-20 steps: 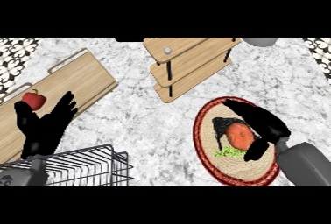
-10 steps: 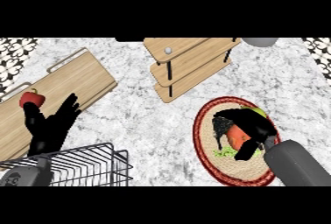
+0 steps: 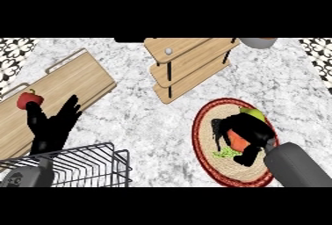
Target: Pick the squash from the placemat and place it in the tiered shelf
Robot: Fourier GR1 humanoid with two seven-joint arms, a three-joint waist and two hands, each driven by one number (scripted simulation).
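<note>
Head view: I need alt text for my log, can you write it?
The right hand curls round the orange and green squash on the round red-rimmed placemat. The wooden tiered shelf stands beyond it. The left hand rests open by a cutting board above a wire rack.

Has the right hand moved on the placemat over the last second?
Yes. The right hand has slid toward the placemat's centre and curled over the squash, now hiding most of it.

left hand [image 3: 50, 127]: open, fingers up, resting | right hand [image 3: 247, 132]: fingers curled downward
</note>
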